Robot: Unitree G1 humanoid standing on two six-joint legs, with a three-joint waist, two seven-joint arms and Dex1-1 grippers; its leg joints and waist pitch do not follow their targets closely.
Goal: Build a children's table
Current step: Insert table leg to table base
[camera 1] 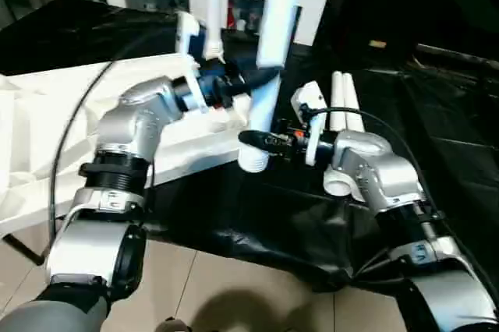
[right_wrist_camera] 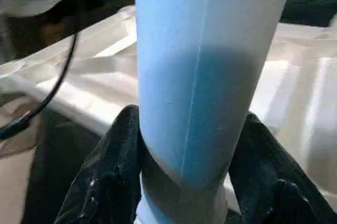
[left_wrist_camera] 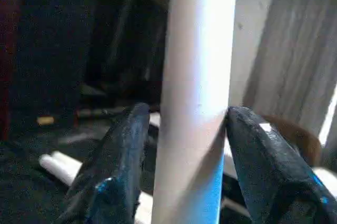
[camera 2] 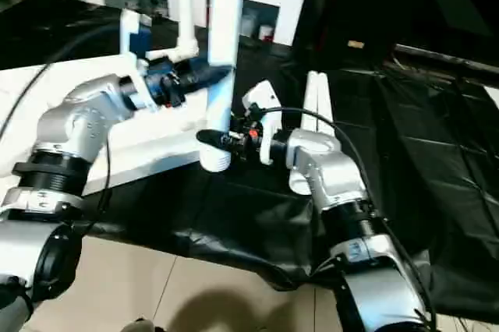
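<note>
One black-sheeted worktable (camera 1: 437, 153) carries one white tabletop (camera 1: 47, 106), lying underside up along its left edge. Four white tube legs show: one leg (camera 1: 269, 67) is held upright in the air beside the tabletop's near right corner, a second leg (camera 1: 214, 5) rises from its far edge, and two loose legs (camera 1: 343, 102) lie side by side on the sheet, just right of the tabletop. The left gripper (left_wrist_camera: 184, 129) is opening around the near leg partway up; the right gripper (right_wrist_camera: 184, 129) clamps its base.
</note>
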